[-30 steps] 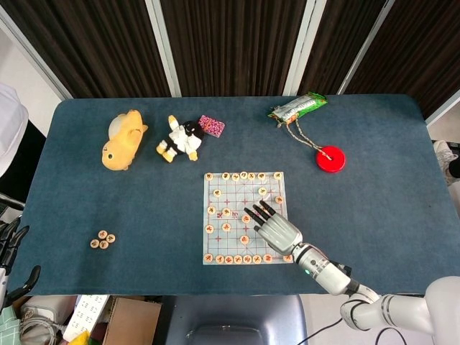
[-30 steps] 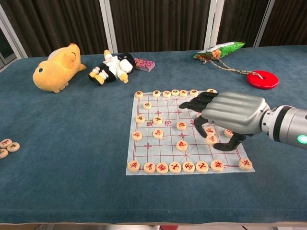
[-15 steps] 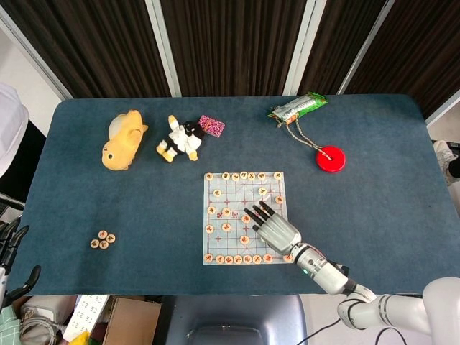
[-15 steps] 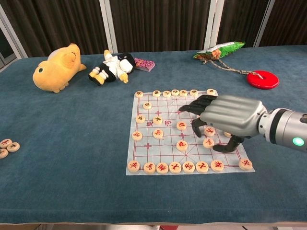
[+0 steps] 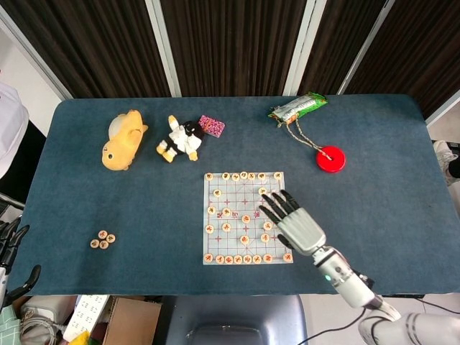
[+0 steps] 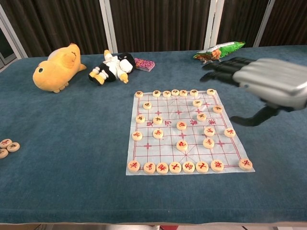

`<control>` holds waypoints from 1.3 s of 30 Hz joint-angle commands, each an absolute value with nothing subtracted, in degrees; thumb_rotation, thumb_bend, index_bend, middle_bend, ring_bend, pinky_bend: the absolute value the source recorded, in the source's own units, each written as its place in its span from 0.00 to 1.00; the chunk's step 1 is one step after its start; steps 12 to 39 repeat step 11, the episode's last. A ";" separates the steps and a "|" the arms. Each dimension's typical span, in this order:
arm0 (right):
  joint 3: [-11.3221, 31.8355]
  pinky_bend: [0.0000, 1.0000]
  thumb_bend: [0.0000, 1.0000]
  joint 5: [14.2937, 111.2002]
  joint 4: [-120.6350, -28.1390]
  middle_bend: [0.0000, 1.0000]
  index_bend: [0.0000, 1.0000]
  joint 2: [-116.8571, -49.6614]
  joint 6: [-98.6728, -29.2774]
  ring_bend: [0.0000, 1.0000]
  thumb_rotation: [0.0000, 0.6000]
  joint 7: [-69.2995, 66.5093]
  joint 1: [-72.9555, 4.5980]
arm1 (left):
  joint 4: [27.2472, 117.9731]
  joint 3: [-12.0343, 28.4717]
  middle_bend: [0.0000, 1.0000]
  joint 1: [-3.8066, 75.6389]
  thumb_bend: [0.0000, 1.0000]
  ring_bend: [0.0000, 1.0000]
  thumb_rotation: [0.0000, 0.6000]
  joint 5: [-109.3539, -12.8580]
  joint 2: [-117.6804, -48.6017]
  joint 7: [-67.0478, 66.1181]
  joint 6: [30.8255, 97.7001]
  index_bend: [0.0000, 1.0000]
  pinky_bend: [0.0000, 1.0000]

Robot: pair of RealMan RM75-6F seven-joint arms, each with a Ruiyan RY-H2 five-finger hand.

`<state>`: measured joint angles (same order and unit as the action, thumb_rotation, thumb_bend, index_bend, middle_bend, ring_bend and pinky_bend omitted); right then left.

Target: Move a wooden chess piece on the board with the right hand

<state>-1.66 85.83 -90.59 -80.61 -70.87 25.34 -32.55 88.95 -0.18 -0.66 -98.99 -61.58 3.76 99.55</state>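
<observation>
The chess board (image 5: 233, 195) (image 6: 168, 114) lies flat on the blue table, with several round wooden pieces on it. My right hand (image 5: 296, 220) (image 6: 268, 85) hovers above the board's right side with its fingers spread and nothing in it. It touches no piece. Beneath it, near the right edge, two pieces (image 6: 208, 143) (image 5: 266, 236) stand close to each other. My left hand (image 5: 13, 253) shows only as dark, spread fingers at the table's near left corner, far from the board, and holds nothing.
At the back left lie a yellow plush (image 5: 122, 140) (image 6: 55, 68), a black-and-white plush (image 5: 183, 139) (image 6: 112, 67) and a pink item (image 5: 211, 125). A green snack bag (image 5: 298, 106) and a corded red disc (image 5: 330, 158) lie back right. Four loose pieces (image 5: 102, 238) sit front left.
My right hand has risen from low over the board's right half and pulled back toward its right edge, uncovering the pieces there. The left hand has not moved.
</observation>
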 commanded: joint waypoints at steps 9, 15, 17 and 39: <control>-9.06 0.00 0.41 89.46 -101.27 0.00 0.00 -68.87 -95.28 0.00 1.00 20.15 -9.47 | 89.36 -0.43 0.00 -1.16 0.36 0.00 1.00 -99.21 -62.03 2.07 99.99 0.00 0.02; -8.78 0.00 0.41 89.56 -101.20 0.00 0.00 -68.76 -93.98 0.00 1.00 20.63 -9.46 | 89.51 -0.59 0.00 -1.13 0.36 0.00 1.00 -99.18 -62.02 1.77 99.60 0.00 0.02; -8.78 0.00 0.41 89.56 -101.20 0.00 0.00 -68.76 -93.98 0.00 1.00 20.63 -9.46 | 89.51 -0.59 0.00 -1.13 0.36 0.00 1.00 -99.18 -62.02 1.77 99.60 0.00 0.02; -8.78 0.00 0.41 89.56 -101.20 0.00 0.00 -68.76 -93.98 0.00 1.00 20.63 -9.46 | 89.51 -0.59 0.00 -1.13 0.36 0.00 1.00 -99.18 -62.02 1.77 99.60 0.00 0.02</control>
